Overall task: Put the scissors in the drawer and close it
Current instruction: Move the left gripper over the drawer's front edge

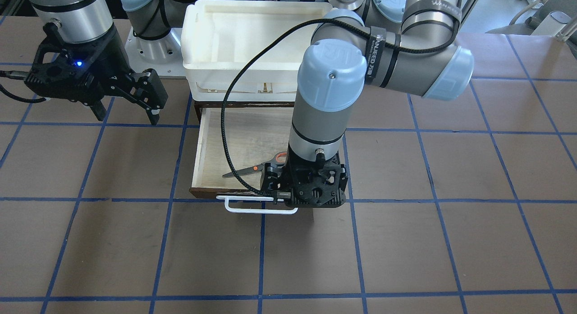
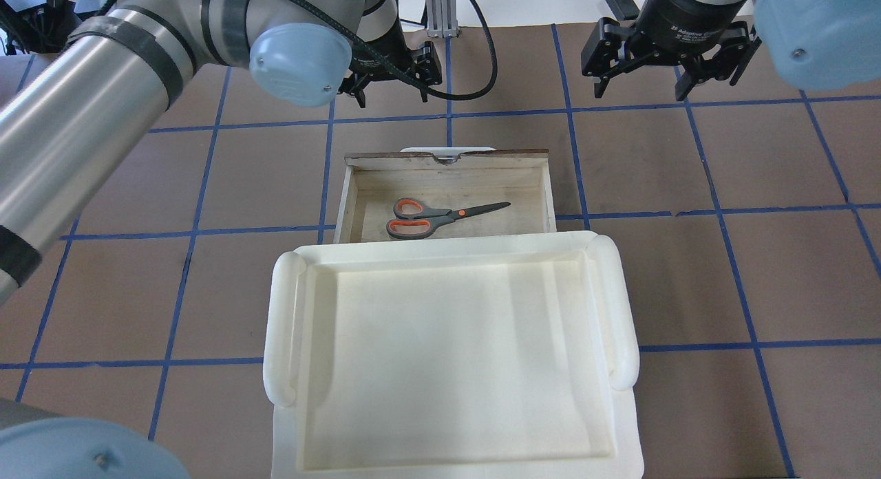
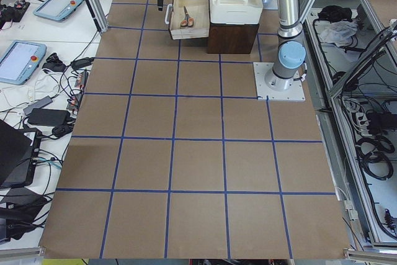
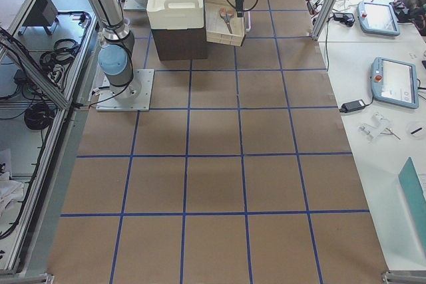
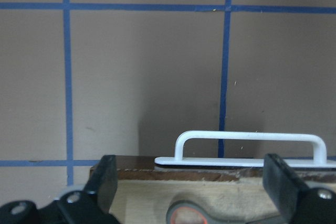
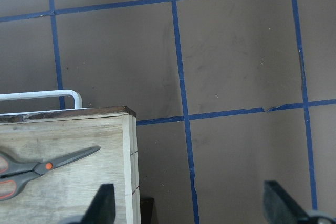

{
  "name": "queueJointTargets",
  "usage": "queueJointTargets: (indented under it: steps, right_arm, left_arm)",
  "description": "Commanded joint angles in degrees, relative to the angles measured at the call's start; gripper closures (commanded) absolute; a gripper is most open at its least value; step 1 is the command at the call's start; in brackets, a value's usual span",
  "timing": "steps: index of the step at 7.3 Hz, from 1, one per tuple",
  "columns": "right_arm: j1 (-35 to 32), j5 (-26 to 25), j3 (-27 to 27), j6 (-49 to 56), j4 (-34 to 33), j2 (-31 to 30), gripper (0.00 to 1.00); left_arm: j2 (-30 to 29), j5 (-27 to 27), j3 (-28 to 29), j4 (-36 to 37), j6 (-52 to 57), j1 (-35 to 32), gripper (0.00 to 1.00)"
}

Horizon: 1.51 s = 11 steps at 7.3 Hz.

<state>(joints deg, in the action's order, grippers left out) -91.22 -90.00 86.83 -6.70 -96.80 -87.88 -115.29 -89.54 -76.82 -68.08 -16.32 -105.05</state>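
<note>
The scissors [image 2: 440, 216] lie flat inside the open drawer [image 2: 447, 161], handles toward my left side. They also show in the front view [image 1: 252, 169] and the right wrist view [image 6: 42, 169]. The drawer is pulled out, and its dark front with the white bar handle [image 1: 261, 210] faces away from me. My left gripper [image 1: 309, 190] hangs open and empty over the drawer's front edge; its wrist view shows the handle [image 5: 247, 137] between the spread fingers [image 5: 105, 179]. My right gripper [image 2: 640, 87] is open and empty, above the table beside the drawer.
A large white plastic tray [image 2: 282, 327] sits on top of the dark cabinet [image 3: 232, 38] that houses the drawer. The brown table with blue grid lines [image 1: 405, 242] stretches around. My left arm's black cable [image 1: 227, 124] loops over the drawer.
</note>
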Motion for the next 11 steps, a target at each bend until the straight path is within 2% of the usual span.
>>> queueJointTargets:
  steps: [1,4,6,7,11]
  right_arm:
    - [0.1,-0.3,0.0,0.5,-0.3,0.0,0.0]
    - [0.1,-0.3,0.1,0.5,-0.8,0.2,0.0]
    - [0.1,-0.3,0.5,0.5,-1.0,0.3,0.0]
    - [0.2,-0.4,0.5,0.5,-0.9,0.0,0.0]
    - [0.7,-0.4,0.9,0.5,-0.9,0.1,0.0]
  left_arm:
    - [-4.5,3.9,0.3,6.4,-4.3,-1.4,0.0]
    - [-8.4,3.2,0.8,4.4,-5.2,-2.8,0.0]
    - [-10.1,-0.5,4.4,1.3,-3.5,-3.2,0.0]
    - [-11.8,-0.6,6.7,1.3,-2.6,-3.2,0.0]
    - [-14.9,-2.0,7.6,1.4,-6.0,-3.3,0.0]
